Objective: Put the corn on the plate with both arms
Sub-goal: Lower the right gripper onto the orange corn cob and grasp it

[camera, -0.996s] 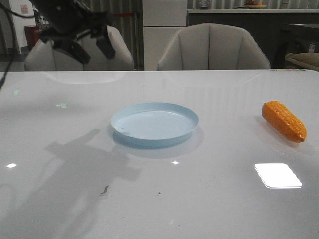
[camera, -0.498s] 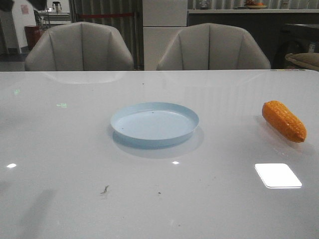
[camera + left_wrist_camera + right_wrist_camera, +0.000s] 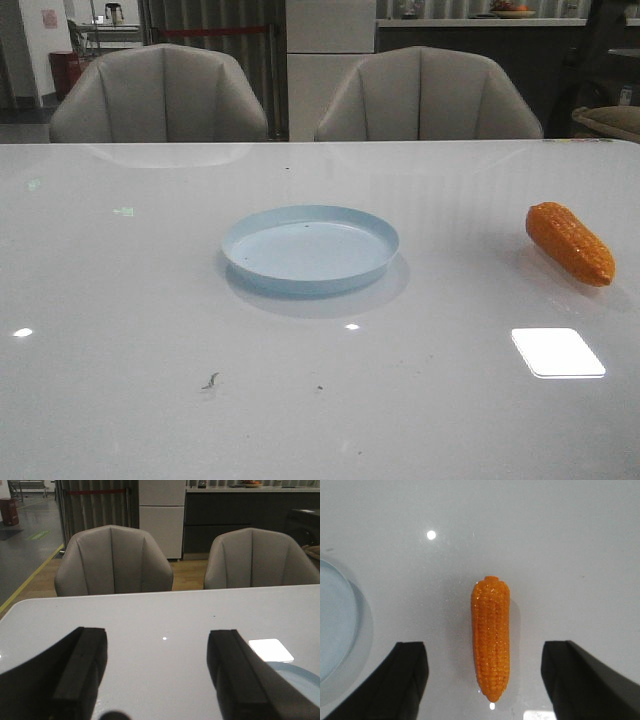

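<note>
corn (image 3: 491, 639) | on table | clear of spread right gripper (image 3: 485, 680) fingers

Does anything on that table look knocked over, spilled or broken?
Nothing stands out. The plate sits flat and empty near the middle of the table, and the corn lies whole on its side, off to the right and apart from the plate. Only a few small dark specks mark the tabletop in front of the plate.
</note>
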You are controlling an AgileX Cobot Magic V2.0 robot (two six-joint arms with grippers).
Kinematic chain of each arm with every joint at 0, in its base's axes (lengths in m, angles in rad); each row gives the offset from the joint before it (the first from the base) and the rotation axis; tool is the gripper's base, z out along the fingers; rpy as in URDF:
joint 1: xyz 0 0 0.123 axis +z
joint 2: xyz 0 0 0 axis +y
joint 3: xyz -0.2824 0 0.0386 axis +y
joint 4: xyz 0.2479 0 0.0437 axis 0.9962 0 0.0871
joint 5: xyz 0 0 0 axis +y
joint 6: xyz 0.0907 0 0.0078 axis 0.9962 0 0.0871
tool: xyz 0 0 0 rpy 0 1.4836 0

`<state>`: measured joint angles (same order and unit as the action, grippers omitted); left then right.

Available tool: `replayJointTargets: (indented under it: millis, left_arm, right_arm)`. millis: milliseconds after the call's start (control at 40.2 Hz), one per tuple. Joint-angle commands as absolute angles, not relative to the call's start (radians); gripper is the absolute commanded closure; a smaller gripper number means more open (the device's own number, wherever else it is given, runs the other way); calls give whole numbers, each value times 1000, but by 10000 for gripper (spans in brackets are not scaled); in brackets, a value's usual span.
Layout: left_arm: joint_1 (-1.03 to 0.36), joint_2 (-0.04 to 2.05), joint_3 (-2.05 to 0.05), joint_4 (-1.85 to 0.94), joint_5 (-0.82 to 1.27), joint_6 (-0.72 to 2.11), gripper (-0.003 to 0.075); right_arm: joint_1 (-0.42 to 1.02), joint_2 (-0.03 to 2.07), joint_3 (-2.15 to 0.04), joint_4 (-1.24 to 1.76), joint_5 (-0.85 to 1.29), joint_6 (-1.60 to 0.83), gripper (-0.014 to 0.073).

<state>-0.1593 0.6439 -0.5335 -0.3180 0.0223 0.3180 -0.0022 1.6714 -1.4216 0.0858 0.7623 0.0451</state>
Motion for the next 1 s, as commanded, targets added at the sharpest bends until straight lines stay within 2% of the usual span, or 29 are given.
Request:
replayJointTargets:
  millis: [0, 299, 747, 846, 971]
  left_arm:
    - [-158, 599, -556, -322, 71, 322, 229]
    - [-158, 626, -556, -322, 133, 322, 229]
    - [-158, 663, -556, -322, 131, 322, 229]
    - [-158, 663, -556, -322, 131, 322, 229]
    - [-158, 663, -556, -322, 130, 322, 229]
  right_arm:
    - [-8, 1733, -1506, 87, 762, 42, 11]
    - [-6, 1920, -1539, 99, 747, 23, 11]
    - [-5, 2033, -1539, 104, 701, 0, 22]
    - [-5, 2036, -1539, 104, 698, 0, 102]
    - [-5, 2036, -1560, 104, 696, -10, 268]
